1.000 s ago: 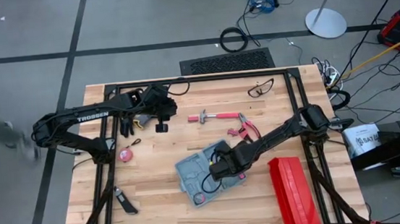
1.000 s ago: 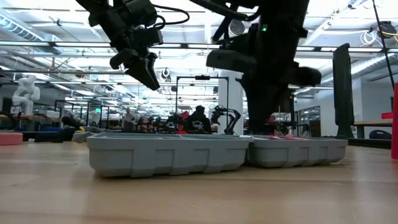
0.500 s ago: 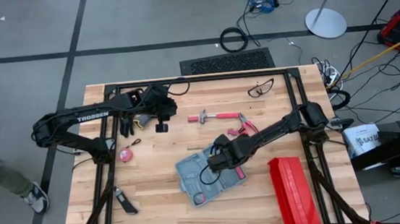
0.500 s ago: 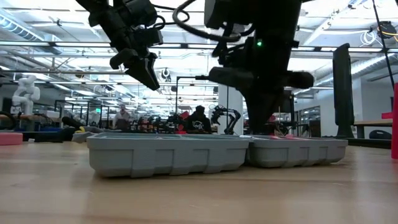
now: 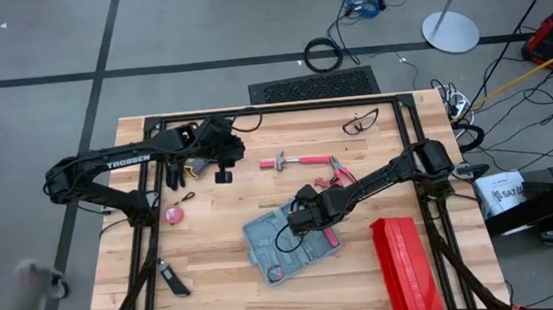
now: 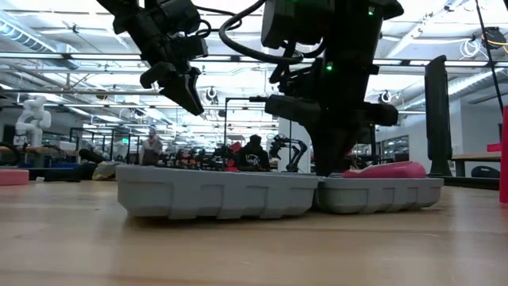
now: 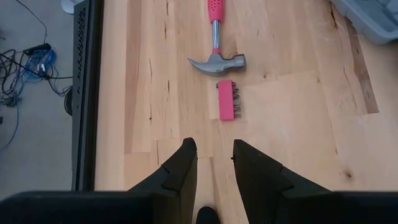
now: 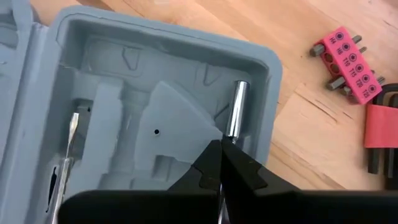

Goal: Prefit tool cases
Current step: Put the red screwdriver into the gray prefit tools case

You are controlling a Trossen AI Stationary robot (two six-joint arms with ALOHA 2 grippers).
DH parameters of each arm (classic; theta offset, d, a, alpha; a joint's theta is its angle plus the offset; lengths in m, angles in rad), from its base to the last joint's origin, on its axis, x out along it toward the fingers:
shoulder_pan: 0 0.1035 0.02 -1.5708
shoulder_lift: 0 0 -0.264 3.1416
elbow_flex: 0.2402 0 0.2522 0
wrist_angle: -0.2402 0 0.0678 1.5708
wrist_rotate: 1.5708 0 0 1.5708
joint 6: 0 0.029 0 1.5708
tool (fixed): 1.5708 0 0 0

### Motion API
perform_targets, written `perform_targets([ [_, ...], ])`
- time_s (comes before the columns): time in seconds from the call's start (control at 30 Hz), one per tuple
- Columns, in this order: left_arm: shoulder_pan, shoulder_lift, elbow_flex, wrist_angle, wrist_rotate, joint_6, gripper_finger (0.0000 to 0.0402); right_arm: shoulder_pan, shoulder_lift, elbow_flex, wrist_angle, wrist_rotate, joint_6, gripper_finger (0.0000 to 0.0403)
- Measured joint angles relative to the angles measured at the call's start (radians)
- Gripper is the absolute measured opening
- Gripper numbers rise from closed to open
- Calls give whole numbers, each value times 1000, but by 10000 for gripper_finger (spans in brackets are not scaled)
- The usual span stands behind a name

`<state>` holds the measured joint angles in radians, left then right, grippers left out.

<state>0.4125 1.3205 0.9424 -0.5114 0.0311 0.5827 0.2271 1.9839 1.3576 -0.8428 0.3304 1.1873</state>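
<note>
The blue-grey tool case (image 5: 286,242) lies open on the table, its grey moulded slots (image 8: 155,118) facing up. My right gripper (image 5: 299,223) (image 8: 217,163) stands over the case's far half and is shut on a pink-handled driver (image 5: 326,239). A flat screwdriver blade (image 8: 71,134) lies in a slot of the same half. My left gripper (image 5: 223,170) (image 7: 212,155) hangs open, high above the table's far left part, over a pink-handled hammer (image 7: 216,56) and a pink bit holder (image 7: 226,99). My right gripper pinches the driver's thin metal shaft (image 8: 219,202) between its two shut fingers, slanting down from the table's right. The chrome socket tip (image 8: 236,115) sticks out past the fingertips, over a corner slot of the case. The pink handle (image 6: 389,169) lies low over the case's right half.
A long red ribbed box (image 5: 404,264) lies right of the case. Pink pliers (image 5: 337,178), a pink bit holder (image 8: 347,61) and red hex keys (image 8: 379,134) lie just beyond the case. Safety glasses (image 5: 359,123), a pink tape measure (image 5: 172,214) and a knife (image 5: 174,279) lie farther off.
My right gripper has moved a little toward the table's far left over the case, staying shut. The driver's pink handle now shows above the rim of the case's right half in the low view. The case's left half has tipped slightly, its outer end lifted.
</note>
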Motion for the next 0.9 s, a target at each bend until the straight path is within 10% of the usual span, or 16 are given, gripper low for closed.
perform_targets([
  [0.9, 0, 0, 0, 0, 0, -1, 109, 130, 37, 117, -231, -28, 208, 0],
])
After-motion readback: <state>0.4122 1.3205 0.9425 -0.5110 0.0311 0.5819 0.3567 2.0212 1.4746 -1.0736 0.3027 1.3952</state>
